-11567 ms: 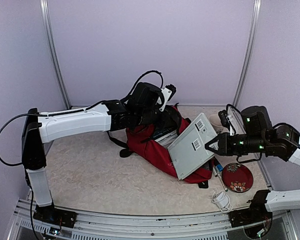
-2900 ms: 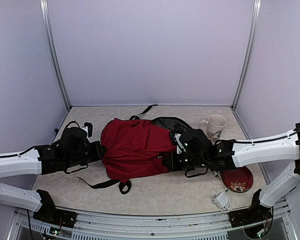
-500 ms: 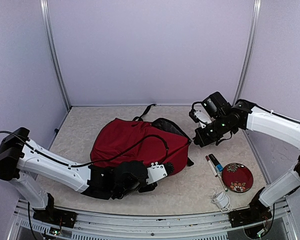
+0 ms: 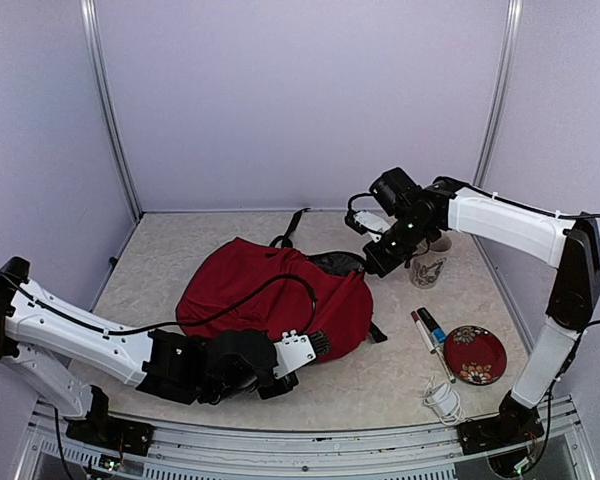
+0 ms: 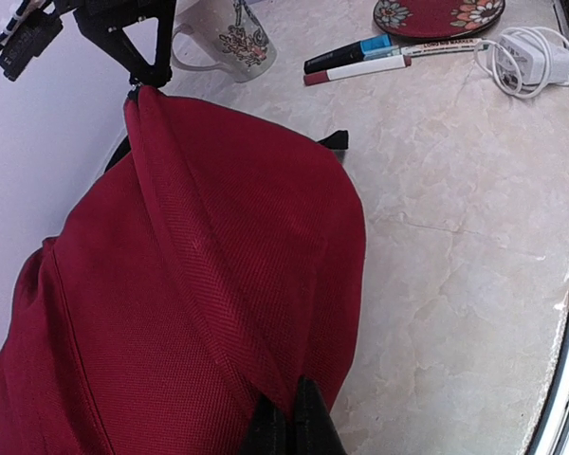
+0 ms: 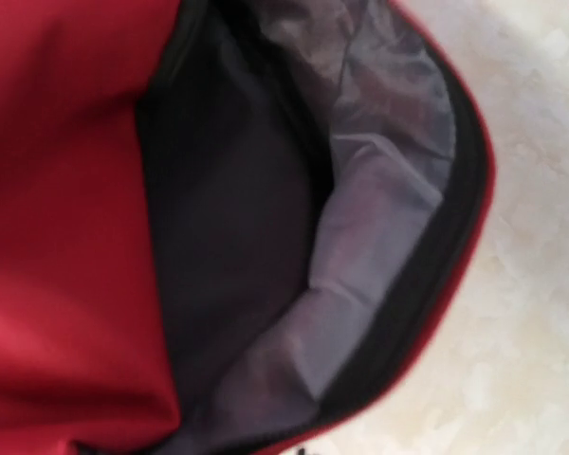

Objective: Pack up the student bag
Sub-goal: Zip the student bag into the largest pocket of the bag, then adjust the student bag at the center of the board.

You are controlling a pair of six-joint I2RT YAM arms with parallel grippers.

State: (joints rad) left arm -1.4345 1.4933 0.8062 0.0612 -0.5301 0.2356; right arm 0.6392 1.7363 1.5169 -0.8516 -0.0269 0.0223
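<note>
Tension is what this step wants. My left gripper is pinched shut on the near hem of the student bag, which lies on its side in the middle of the table. My right gripper is closed on the rim of its mouth at the far right (the fabric rises in a ridge between us). I judge I should draw the right hand gently up and away from the left to spread the grey-lined opening. I must do that without nudging the mug just beside it.
</note>
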